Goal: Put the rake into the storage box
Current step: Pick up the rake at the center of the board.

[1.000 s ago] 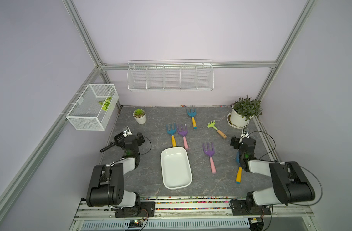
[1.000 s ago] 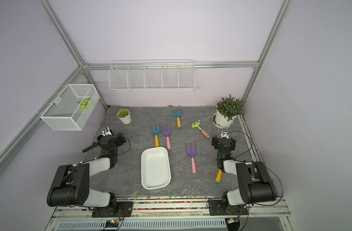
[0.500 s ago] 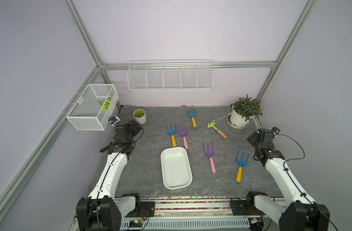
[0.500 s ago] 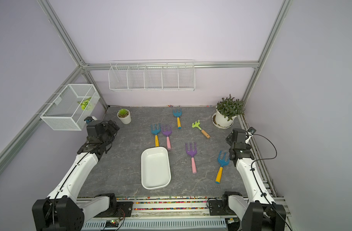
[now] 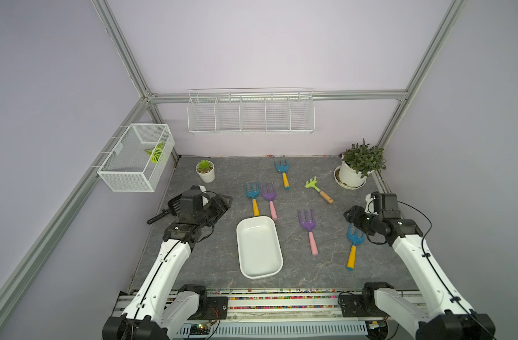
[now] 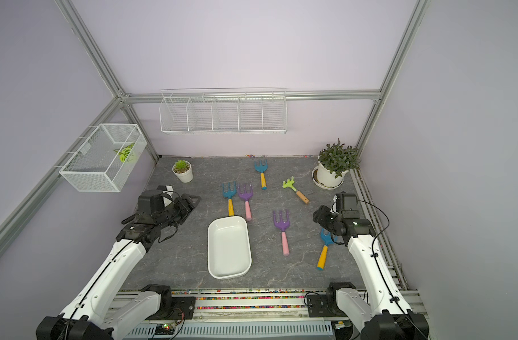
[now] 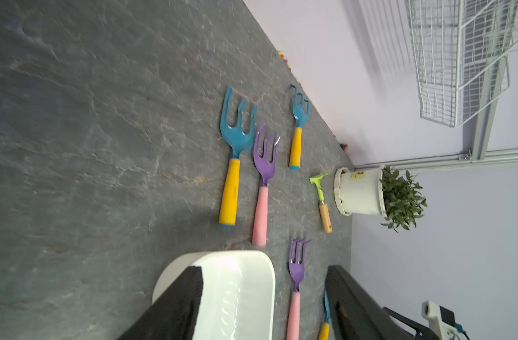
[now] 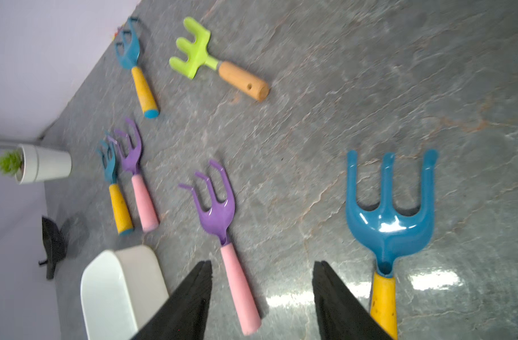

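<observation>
Clock bearings take the back wall as 12 o'clock, as seen in both top views.

The storage box, a shallow white plastic tub with rounded corners, sat on the grey slate tabletop slightly toward 6 o'clock of centre. Its long side ran 12 to 6.

I found every rake lying flat on the slate, outside the tub:
- The small lime-green plastic rake with a wooden handle lay at 1 o'clock from the tub, near the large potted plant.
- A teal rake with a yellow handle and a purple rake with a pink handle lay side by side at 12 o'clock, their handle ends just beside the tub's far rim.
- A second purple rake lay at 3 o'clock of the tub.
- A second teal rake lay farther out on the same bearing.

The left arm rose from the front rail at 7 o'clock. Its wrist was bent sideways, so the left gripper pointed toward 3 o'clock. In its wrist view, the fingers stood well apart with nothing between them.

The right arm rose from 5 o'clock. The right gripper pointed toward 9 o'clock, near the second teal rake's prongs. In its wrist view the fingers were parted and empty. A pink handle showed between them, on the slate below, and a yellow handle outside one finger.
</observation>
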Action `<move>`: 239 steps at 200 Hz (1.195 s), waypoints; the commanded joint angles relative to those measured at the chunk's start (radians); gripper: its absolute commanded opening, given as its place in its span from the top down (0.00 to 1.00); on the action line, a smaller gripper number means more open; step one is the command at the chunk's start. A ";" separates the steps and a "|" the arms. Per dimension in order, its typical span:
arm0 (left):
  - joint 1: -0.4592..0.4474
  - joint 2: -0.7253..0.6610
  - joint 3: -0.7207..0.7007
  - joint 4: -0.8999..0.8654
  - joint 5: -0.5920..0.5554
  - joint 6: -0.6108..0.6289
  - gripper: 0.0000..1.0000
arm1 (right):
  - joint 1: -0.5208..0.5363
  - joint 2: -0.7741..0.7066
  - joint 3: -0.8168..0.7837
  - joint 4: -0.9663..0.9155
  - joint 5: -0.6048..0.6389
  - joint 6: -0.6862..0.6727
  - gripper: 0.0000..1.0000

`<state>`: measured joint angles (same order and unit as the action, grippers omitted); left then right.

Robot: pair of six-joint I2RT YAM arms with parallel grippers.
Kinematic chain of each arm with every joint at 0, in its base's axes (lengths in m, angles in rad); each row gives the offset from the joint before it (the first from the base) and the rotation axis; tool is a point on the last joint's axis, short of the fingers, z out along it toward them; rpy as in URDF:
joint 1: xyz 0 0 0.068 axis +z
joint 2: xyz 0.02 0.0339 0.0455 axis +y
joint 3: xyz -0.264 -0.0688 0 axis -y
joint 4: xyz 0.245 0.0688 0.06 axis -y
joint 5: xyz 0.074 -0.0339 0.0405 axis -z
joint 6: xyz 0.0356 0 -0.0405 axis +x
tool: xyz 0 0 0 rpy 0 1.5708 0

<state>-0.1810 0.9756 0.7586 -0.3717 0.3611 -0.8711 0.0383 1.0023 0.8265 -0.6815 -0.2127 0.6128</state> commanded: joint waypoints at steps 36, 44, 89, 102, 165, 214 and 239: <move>-0.144 0.022 0.089 -0.019 -0.033 -0.057 0.27 | 0.186 0.066 0.061 -0.179 -0.004 -0.050 0.51; -0.187 0.045 0.116 -0.018 -0.059 -0.055 0.26 | 0.223 0.072 0.065 -0.191 0.020 -0.050 0.50; -0.410 0.228 0.259 0.026 -0.146 -0.063 0.25 | 0.386 0.157 0.045 -0.192 0.105 -0.026 0.47; -0.442 0.278 0.285 0.046 -0.142 -0.073 0.25 | 0.427 0.188 0.043 -0.184 0.139 -0.018 0.47; -0.460 0.320 0.307 0.034 -0.135 -0.091 0.26 | 0.526 0.346 0.054 -0.173 0.236 -0.016 0.46; -0.459 0.212 0.230 -0.004 -0.220 -0.130 0.22 | 0.561 0.437 0.068 -0.162 0.242 -0.040 0.50; -0.459 0.148 0.179 -0.004 -0.270 -0.159 0.21 | 0.580 0.454 0.086 -0.162 0.244 -0.051 0.51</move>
<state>-0.6392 1.1713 0.9855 -0.3485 0.1631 -0.9936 0.5972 1.4441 0.8780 -0.8455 0.0093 0.5797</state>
